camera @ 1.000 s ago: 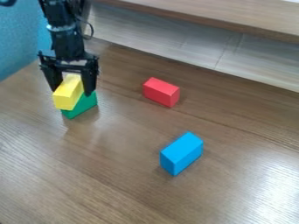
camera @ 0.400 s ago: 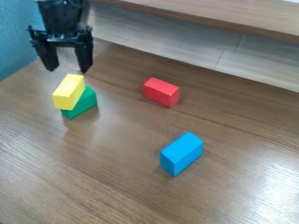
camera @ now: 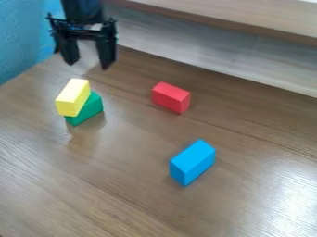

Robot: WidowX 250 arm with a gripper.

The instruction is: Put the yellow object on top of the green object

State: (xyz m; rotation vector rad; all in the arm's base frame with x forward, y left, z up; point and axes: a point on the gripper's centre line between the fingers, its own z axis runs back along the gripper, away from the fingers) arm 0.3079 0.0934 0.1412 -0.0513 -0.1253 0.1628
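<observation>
The gripper [camera: 88, 64] hangs open at the upper left, above and a little behind the blocks, its fingers apart with nothing between them. On the table at the left, the yellow block [camera: 73, 97] rests on top of the green block [camera: 90, 110], set at a different angle from it. Part of the green block's top is hidden under the yellow one. The gripper touches neither block.
A red block [camera: 171, 97] lies right of the stacked pair, and a blue block [camera: 193, 162] is nearer the front. Behind the wooden table [camera: 123, 194] runs a raised wooden ledge [camera: 248, 21]. A blue wall [camera: 23, 39] stands at the left.
The gripper has opened, let go of the yellow block and risen away, then shifted right. The yellow block has stayed on the green one.
</observation>
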